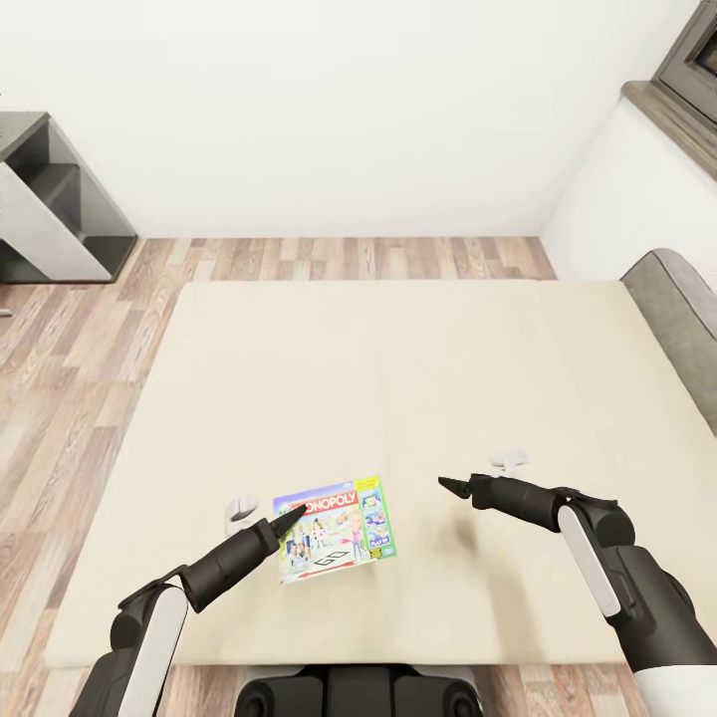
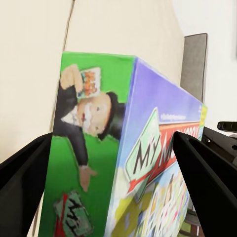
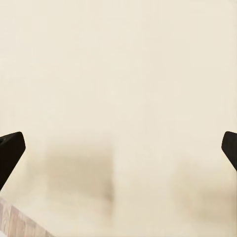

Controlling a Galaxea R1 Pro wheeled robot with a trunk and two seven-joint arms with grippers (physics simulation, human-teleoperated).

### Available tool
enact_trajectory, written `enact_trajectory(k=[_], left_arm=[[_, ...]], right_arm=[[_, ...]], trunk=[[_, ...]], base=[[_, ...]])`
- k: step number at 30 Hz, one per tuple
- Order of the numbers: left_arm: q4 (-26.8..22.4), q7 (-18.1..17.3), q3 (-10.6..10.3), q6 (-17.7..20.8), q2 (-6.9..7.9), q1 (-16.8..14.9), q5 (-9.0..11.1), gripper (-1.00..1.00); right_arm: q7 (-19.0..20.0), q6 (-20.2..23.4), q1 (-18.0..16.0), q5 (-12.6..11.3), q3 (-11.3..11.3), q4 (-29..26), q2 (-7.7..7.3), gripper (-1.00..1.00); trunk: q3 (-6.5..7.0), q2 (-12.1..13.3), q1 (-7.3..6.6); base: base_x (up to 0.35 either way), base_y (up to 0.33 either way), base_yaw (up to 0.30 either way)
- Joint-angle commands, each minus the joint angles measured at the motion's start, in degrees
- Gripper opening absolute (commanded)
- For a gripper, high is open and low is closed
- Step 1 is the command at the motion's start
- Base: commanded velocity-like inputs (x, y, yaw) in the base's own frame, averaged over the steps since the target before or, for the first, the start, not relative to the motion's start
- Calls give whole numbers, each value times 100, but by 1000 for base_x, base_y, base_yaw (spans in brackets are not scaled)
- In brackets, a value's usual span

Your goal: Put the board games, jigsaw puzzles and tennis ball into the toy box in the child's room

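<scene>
A white-green "MONOPOLY" board game [image 1: 337, 528] is held tilted in my left gripper above the front part of the beige bed [image 1: 398, 368]. My left gripper [image 1: 296, 515] is at the box's left edge. In the left wrist view the box [image 2: 123, 148] fills the gap between the two black fingers [image 2: 24, 168], which press its back and its printed face, so the left gripper [image 2: 112, 138] is shut on it. My right gripper [image 1: 453, 486] hovers open over bare mattress to the right of the box; its fingertips [image 3: 10, 148] stand wide apart with nothing between them.
A grey headboard [image 1: 682, 319] runs along the bed's right side. A grey shelf unit [image 1: 60, 199] stands on the wood-plank floor [image 1: 70, 349] at the back left. The white wall [image 1: 349, 110] lies beyond the bed, with a dark window sill [image 1: 672, 110] at the upper right.
</scene>
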Motion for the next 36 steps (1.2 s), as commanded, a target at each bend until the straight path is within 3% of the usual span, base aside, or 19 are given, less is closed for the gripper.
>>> enact_trajectory(k=[1, 36], left_arm=[[-2, -21, 14, 36, -6, -3, 5, -100], [-2, -24, 14, 36, -6, -3, 5, -100]], right_arm=[[-5, 33, -3, -24, 4, -4, -4, 100], [-5, 37, -3, -24, -1, -4, -13, 100]], trunk=[[3, -9, 3], [333, -9, 3]], base=[[0, 0, 0], [0, 0, 0]])
